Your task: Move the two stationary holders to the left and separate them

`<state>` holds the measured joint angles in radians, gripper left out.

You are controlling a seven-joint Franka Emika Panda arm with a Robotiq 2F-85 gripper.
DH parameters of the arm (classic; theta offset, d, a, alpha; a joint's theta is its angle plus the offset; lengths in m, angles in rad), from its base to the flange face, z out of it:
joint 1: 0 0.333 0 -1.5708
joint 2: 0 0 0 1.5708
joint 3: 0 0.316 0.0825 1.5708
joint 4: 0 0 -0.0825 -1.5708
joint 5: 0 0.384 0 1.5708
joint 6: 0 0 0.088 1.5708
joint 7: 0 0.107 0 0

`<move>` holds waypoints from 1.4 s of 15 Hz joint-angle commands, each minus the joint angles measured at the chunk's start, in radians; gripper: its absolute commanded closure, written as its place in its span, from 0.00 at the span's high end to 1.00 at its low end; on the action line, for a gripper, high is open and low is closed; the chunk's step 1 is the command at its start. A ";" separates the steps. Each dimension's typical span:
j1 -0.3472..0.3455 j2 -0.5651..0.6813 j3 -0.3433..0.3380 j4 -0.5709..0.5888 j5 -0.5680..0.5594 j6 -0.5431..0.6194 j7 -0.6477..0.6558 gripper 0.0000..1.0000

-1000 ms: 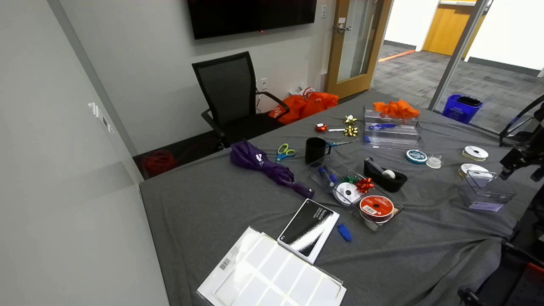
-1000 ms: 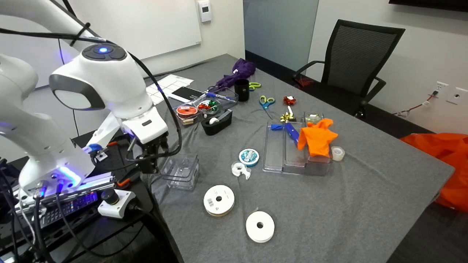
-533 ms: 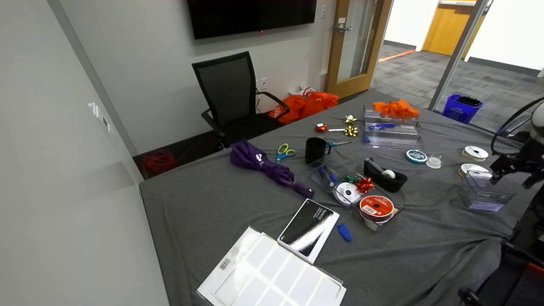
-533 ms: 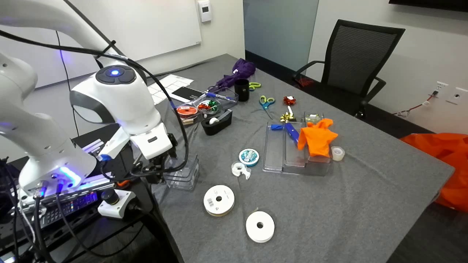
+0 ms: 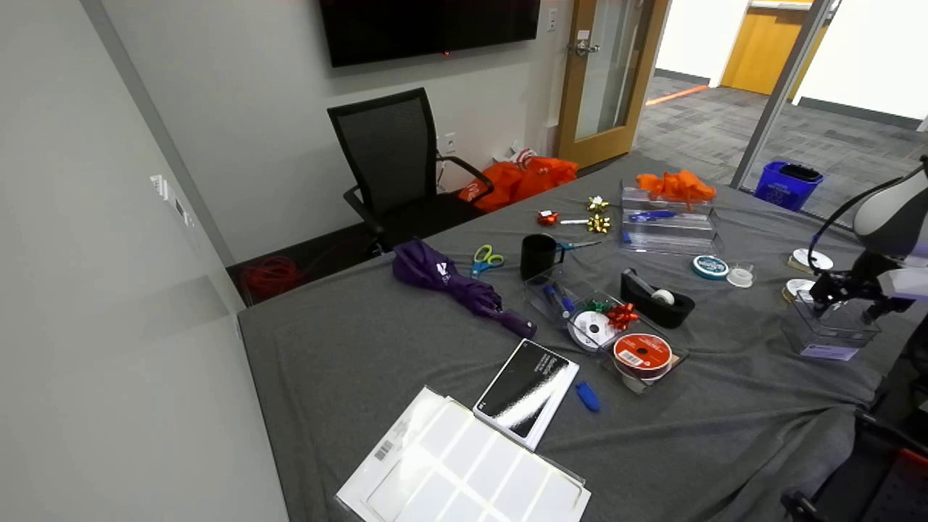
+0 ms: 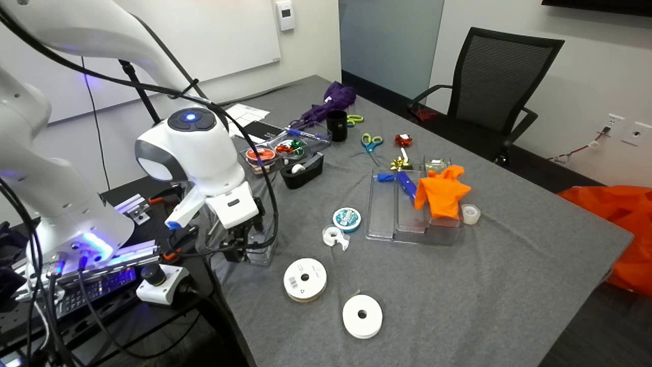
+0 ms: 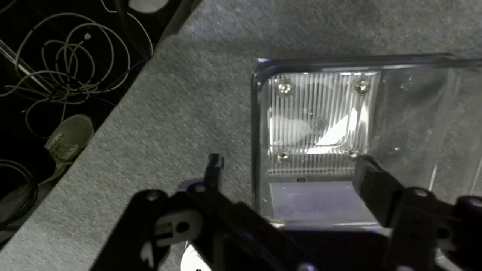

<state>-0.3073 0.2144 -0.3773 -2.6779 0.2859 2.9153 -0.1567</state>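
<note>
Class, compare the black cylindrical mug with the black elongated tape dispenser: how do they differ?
The black cylindrical mug stands round and upright; the black elongated tape dispenser sits low and long. The mug has a handle; the dispenser instead holds a white tape roll. Both are black.

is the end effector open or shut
Open: in the wrist view the end effector has its fingers wide apart, part of a clear holder showing between them.

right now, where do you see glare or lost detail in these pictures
Wrist view: white glare inside the clear holder, end effector mostly dark with little detail; in an exterior view, bright reflection across the black-topped box; in an exterior view, blue-white glow on the robot base.
</note>
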 commanded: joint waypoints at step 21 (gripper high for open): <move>0.101 -0.500 0.077 -0.096 0.156 -0.493 -0.339 0.01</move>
<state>-0.2759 -0.1841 -0.2744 -2.7753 0.3736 2.5226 -0.4027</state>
